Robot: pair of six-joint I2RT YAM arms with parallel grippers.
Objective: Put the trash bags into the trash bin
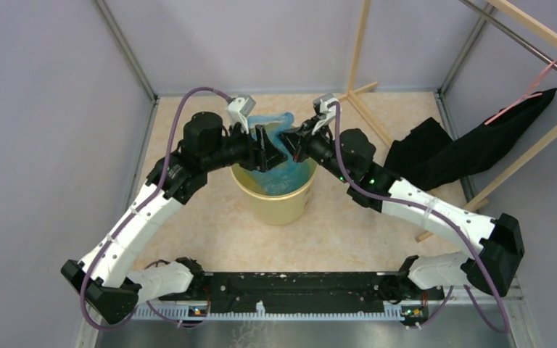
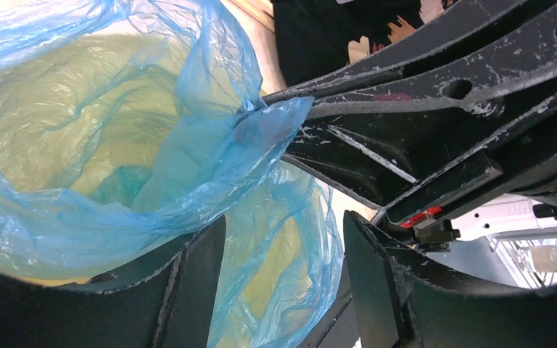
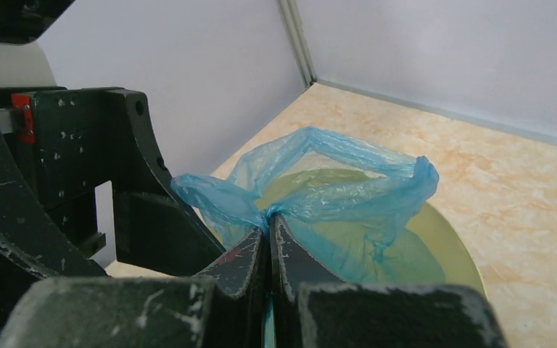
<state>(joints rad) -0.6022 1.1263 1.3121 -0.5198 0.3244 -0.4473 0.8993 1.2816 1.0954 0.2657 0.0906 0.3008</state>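
Light-blue trash bag [image 1: 281,161] inside trash bin [image 1: 275,209].
Right gripper [image 3: 268,226] pinches its film at the bin's 1 o'clock; left gripper [image 2: 283,226], at 11 o'clock, gapes released.

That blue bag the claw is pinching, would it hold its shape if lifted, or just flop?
Probably flop: the trash bag is thin crinkled film, bunching where the right gripper pinches it. Likely very light: one small pinch holds its edge above the trash bin. Its glossy film may slip.
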